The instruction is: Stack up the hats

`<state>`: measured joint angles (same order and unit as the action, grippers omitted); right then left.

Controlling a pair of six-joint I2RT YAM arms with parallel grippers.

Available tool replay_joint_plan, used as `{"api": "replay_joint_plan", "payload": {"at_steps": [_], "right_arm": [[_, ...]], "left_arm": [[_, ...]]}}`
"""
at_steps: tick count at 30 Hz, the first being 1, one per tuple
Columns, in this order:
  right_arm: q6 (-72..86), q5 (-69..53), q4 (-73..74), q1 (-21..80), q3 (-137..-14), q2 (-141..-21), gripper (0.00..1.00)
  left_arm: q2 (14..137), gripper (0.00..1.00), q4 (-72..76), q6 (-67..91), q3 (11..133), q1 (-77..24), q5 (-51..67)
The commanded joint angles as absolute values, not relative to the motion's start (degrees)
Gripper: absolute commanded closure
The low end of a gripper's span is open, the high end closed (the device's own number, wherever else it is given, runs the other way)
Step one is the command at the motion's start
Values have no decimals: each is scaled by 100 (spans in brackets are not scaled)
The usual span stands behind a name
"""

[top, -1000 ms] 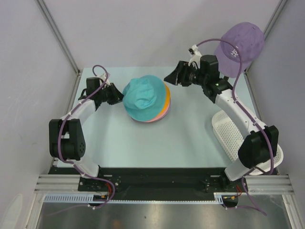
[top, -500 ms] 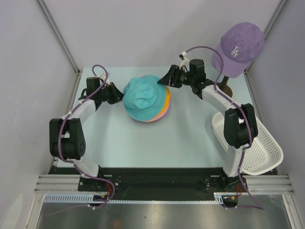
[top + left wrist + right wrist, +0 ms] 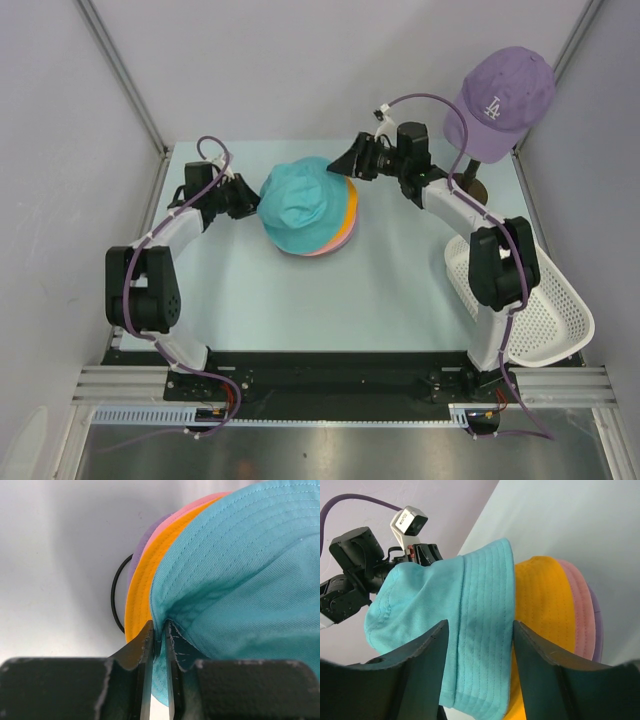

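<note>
The teal hat (image 3: pixel 300 205) lies on top of the orange hat (image 3: pixel 350 205), the pink hat (image 3: pixel 330 246) and the lavender hat, all in one pile at the table's middle back. My left gripper (image 3: pixel 254 203) is shut on the teal hat's brim (image 3: pixel 159 640) at the pile's left side. The orange (image 3: pixel 137 600), pink (image 3: pixel 165 527) and lavender (image 3: pixel 136 562) brims show beneath it. My right gripper (image 3: pixel 345 166) is open, its fingers either side of the teal brim (image 3: pixel 485 645) at the pile's right back, above the orange hat (image 3: pixel 540 610).
A purple baseball cap (image 3: pixel 505 100) sits on a stand at the back right. A white mesh basket (image 3: pixel 545 310) stands at the right edge. A thin black ring (image 3: pixel 116 600) lies on the table under the pile.
My right gripper has moved down and slightly left at the teal hat's back right brim. My left gripper stays shut on the left brim.
</note>
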<state>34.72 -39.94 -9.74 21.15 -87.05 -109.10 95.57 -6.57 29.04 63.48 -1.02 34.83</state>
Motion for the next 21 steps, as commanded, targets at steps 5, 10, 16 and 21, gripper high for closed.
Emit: {"api": "replay_joint_plan", "payload": {"at_steps": [5, 10, 16, 21], "right_arm": [[3489, -4254, -1196, 2259, -8771, -11039, 53], [3454, -4377, -1020, 2259, -8763, -11118, 55], [3375, -4342, -958, 2259, -8701, -11083, 79], [3287, -3773, -678, 2206, -8596, -10943, 100]], "left_arm": [[9624, 83, -553, 2804, 6680, -211, 3437], [9571, 83, -554, 2786, 6688, -211, 3410], [9554, 82, -562, 2777, 6662, -220, 3384], [9545, 84, -536, 2830, 6636, -220, 3331]]}}
